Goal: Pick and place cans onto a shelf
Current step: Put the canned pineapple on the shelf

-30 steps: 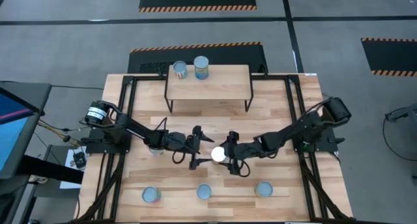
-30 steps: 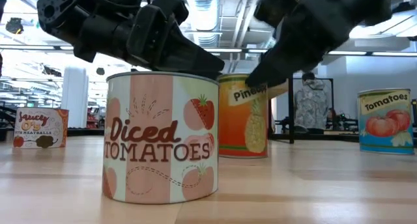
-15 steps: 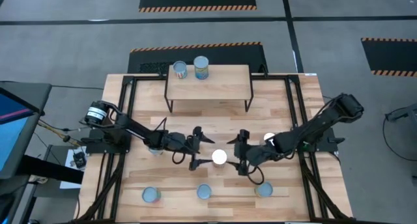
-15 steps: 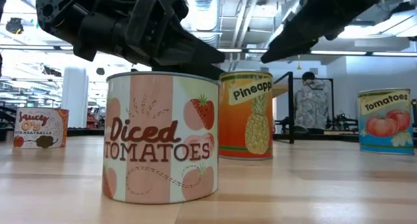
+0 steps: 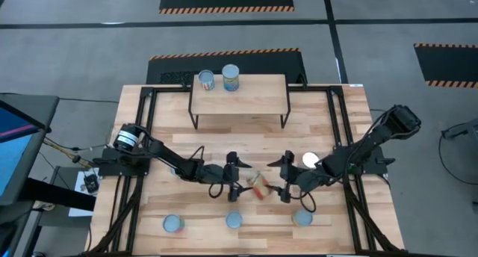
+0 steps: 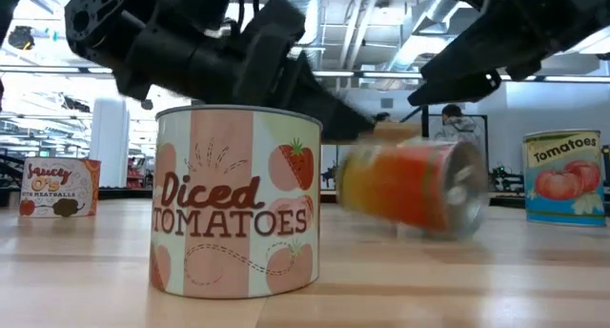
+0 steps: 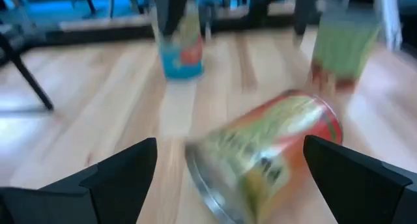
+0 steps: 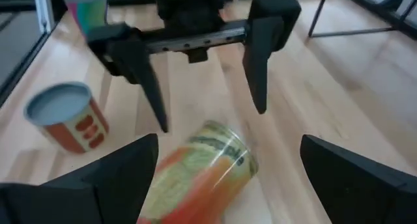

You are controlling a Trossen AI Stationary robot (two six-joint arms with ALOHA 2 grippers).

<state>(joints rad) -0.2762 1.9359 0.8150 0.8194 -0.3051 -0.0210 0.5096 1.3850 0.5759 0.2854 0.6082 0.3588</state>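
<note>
An orange pineapple can (image 5: 258,186) lies on its side on the table between my two grippers, blurred in the low view (image 6: 410,187). My left gripper (image 5: 237,177) is open just left of it, with the can between its fingers in the left wrist view (image 7: 267,155). My right gripper (image 5: 282,178) is open just right of it, with the can before it in the right wrist view (image 8: 195,172). The wooden shelf (image 5: 246,100) stands at the far edge with two cans (image 5: 207,81) (image 5: 231,78) upright on it.
Three cans stand along the near edge (image 5: 173,224) (image 5: 234,220) (image 5: 302,217), and one stands beside the right arm (image 5: 310,160). In the low view the Diced Tomatoes can (image 6: 236,214) is nearest, with a tomato can (image 6: 562,175) at the right and a meatballs can (image 6: 59,187) at the left.
My right gripper has drawn back from the pineapple can toward the table's right edge, open. My left gripper has gone toward the table's right edge, up to the can. The can stood upright; it has now fallen on its side, a little nearer the near edge.
</note>
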